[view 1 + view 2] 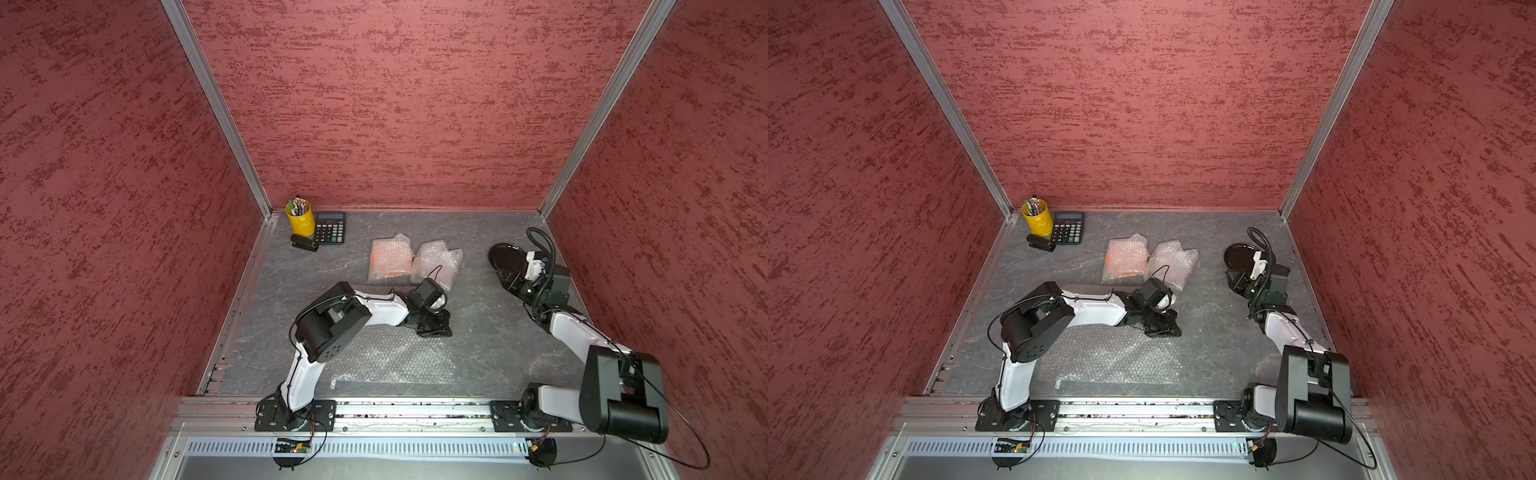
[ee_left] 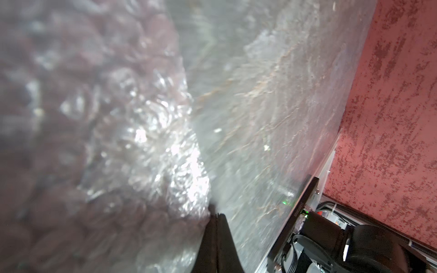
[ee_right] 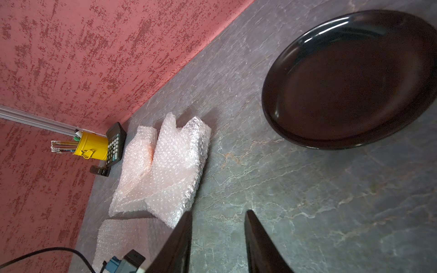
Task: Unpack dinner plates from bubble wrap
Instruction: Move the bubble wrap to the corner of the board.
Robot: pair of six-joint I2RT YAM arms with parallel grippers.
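L gripper [image 2: 216, 216] was pinched shut on edge of loose bubble wrap sheet [image 2: 142, 146]. R gripper [image 3: 218, 236] stood part open, empty. Glossy black plate [image 3: 350, 80] lay bare just ahead of it. Orange-tinted bundle [image 1: 388, 261] & whitish bundle [image 1: 438, 259] sat wrapped beyond L gripper.

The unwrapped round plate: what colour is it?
The round plate is glossy black; clearest in the right wrist view.

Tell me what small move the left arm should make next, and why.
Probably drag the flat bubble wrap sheet aside: the left gripper is shut on its edge, the black plate already lies bare, and the orange-tinted bundle and the whitish bundle wait wrapped.
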